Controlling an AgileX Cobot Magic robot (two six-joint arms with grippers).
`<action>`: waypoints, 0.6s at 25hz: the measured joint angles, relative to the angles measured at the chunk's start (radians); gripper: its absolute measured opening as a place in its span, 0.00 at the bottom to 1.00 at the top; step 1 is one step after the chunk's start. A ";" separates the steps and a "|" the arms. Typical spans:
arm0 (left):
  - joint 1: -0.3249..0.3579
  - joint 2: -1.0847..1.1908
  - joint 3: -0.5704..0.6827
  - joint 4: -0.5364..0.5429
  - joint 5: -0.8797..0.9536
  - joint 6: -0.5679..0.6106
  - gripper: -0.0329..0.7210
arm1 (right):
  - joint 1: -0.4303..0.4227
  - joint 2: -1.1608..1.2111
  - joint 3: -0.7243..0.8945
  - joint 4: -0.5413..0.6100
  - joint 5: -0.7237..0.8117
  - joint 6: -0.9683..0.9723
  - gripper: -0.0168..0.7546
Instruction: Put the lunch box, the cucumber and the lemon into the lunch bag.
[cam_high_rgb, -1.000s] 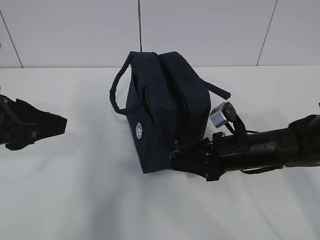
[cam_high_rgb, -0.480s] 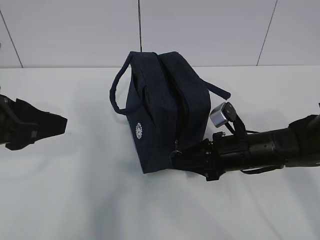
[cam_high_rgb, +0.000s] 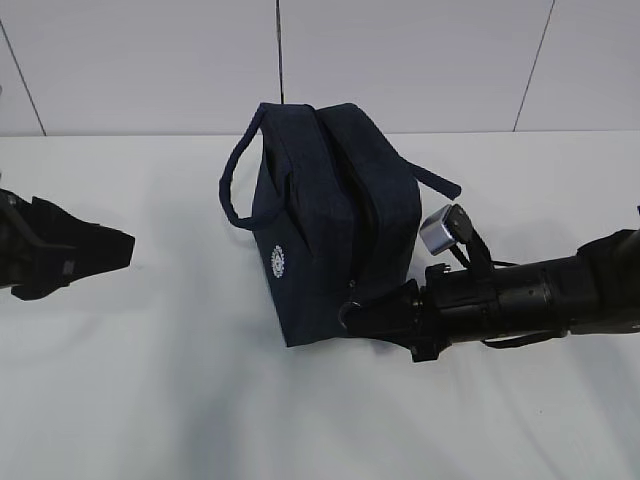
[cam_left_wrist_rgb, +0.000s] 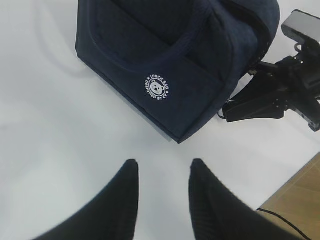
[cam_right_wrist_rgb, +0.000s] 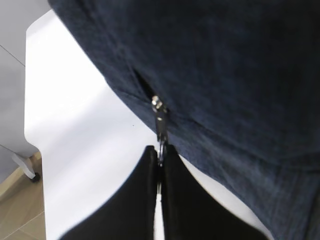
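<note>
Lunch bag (cam_high_rgb: 335, 225) stood mostly unzipped on the counter (cam_high_rgb: 150, 380) — right hand (cam_right_wrist_rgb: 160, 155) pinched shut on its zipper pull (cam_right_wrist_rgb: 160, 125), presumably to open it further; left hand (cam_left_wrist_rgb: 161, 172) hovered apart, empty
</note>
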 joint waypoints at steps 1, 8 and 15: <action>0.000 0.000 0.000 0.000 0.000 0.000 0.37 | 0.000 0.000 0.000 0.000 0.000 0.000 0.03; 0.000 0.000 0.000 -0.002 0.000 0.000 0.37 | 0.000 0.000 0.000 -0.062 0.056 0.048 0.03; 0.000 0.000 0.000 -0.003 0.000 0.000 0.37 | 0.000 -0.004 -0.001 -0.164 0.079 0.158 0.03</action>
